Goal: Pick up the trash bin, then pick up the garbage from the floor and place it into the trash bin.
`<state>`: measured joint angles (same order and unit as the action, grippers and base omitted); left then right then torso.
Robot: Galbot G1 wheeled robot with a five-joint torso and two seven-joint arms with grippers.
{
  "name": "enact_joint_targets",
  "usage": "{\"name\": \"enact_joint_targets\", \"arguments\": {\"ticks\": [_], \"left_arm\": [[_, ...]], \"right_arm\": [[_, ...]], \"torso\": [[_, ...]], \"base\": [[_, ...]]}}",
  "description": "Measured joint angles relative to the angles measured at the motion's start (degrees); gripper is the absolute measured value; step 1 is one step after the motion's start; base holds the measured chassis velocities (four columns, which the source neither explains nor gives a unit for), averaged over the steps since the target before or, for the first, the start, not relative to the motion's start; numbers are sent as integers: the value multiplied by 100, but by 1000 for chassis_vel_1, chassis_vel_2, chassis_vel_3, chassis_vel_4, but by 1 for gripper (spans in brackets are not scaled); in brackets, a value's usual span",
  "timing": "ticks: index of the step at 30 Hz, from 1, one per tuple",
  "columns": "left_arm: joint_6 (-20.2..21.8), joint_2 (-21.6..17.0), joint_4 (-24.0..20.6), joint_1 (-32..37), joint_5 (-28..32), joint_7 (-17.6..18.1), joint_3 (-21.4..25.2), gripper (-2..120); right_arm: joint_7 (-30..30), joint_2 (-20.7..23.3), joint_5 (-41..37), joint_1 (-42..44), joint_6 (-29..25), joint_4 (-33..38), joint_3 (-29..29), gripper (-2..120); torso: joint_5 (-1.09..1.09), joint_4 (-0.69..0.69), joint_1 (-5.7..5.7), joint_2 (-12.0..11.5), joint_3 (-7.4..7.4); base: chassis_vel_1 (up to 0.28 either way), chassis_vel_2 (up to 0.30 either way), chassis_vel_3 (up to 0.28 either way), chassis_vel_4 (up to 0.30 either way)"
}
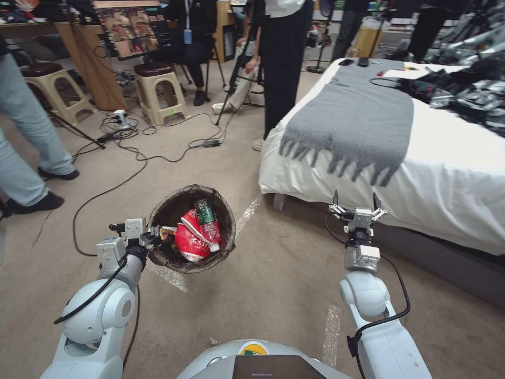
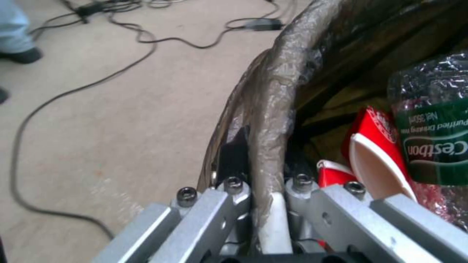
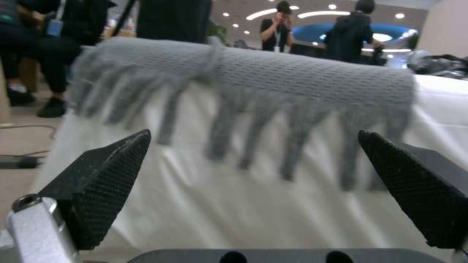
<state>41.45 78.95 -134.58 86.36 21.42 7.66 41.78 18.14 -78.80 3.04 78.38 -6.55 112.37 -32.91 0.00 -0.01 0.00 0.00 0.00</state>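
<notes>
My left pincer (image 1: 152, 238) is clamped on the rim of the trash bin (image 1: 168, 210), one finger inside and one outside the bag-lined wall, holding it off the floor at lower left of the head frame. In the bin lie a crushed red-and-white noodle bowl (image 1: 190, 239) and a green-label bottle (image 1: 207, 218). My right pincer (image 1: 356, 206) hangs wide, holding nothing, centre right, before the bed (image 1: 452, 173) with its grey fringed blanket (image 1: 352, 123).
</notes>
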Motion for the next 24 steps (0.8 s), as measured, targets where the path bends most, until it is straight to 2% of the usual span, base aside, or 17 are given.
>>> {"name": "enact_joint_targets", "arguments": {"ticks": [24], "left_arm": [[-18, -30, 14, 5, -7, -15, -15, 0]], "right_arm": [[4, -30, 57, 43, -32, -22, 48, 100]], "torso": [[0, -1, 0, 0, 0]], "base": [[122, 121, 123, 123]]}}
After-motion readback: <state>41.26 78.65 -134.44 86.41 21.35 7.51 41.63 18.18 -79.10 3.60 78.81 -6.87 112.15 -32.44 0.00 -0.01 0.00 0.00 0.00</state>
